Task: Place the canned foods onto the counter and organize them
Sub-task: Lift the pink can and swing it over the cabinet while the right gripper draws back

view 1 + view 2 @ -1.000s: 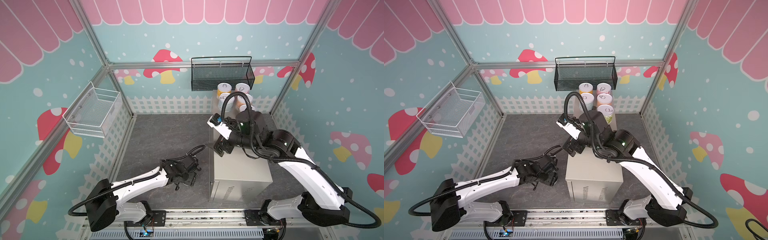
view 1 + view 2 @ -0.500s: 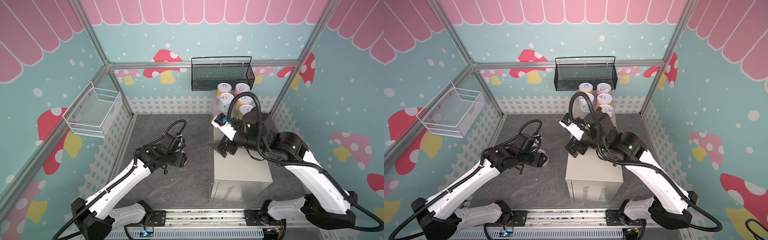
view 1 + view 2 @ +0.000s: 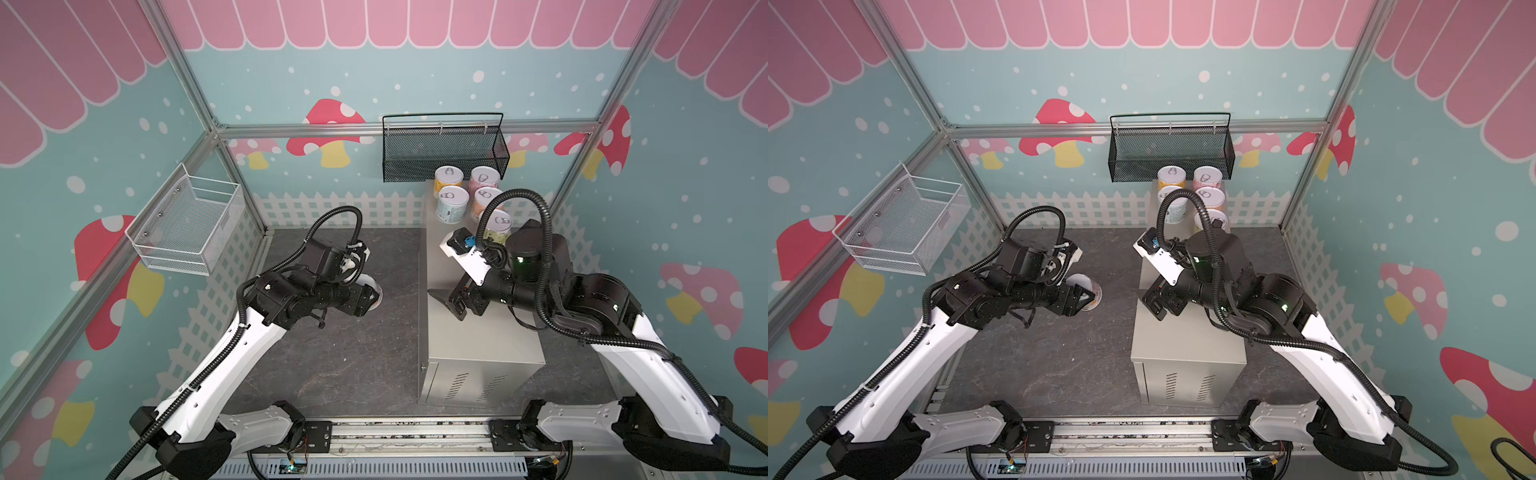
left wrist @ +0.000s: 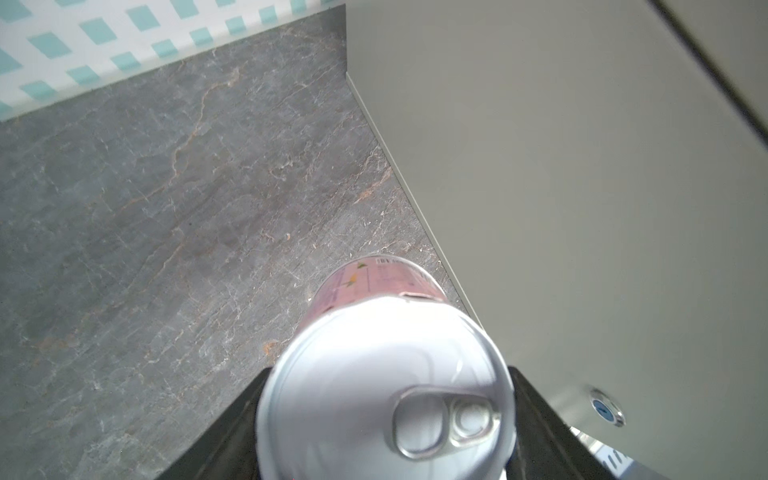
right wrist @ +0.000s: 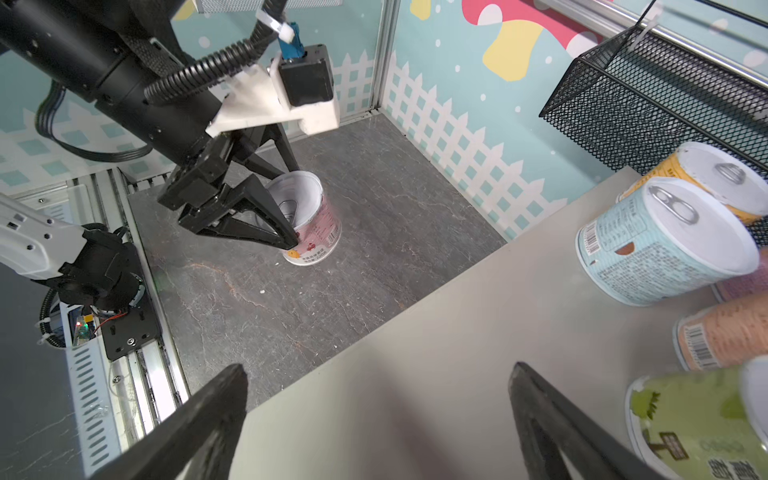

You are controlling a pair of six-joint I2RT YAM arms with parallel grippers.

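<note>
My left gripper (image 3: 369,297) (image 3: 1086,297) is shut on a pink-white can (image 3: 372,286) (image 3: 1091,289) (image 4: 386,386) (image 5: 313,220). It holds the can tilted over the dark floor, left of the counter (image 3: 478,340) (image 3: 1183,340) (image 4: 582,208) (image 5: 415,353). My right gripper (image 3: 446,301) (image 3: 1150,301) (image 5: 376,370) hangs open and empty over the counter's left edge. At the counter's back end stand a yellow can (image 3: 448,180), a pink can (image 3: 484,179), a light blue can (image 3: 453,203) (image 5: 665,241), an orange can (image 3: 487,200) and a green can (image 3: 497,227) (image 5: 698,424).
A black mesh basket (image 3: 444,153) hangs on the back wall just above the cans. A white wire basket (image 3: 187,224) hangs on the left wall. A white picket fence (image 3: 332,210) lines the floor, and the arms' rail (image 3: 395,432) runs along the front.
The left arm has risen and swung from low beside the counter's front toward the back, carrying the can. The right gripper has drifted slightly along the counter top, still open.
</note>
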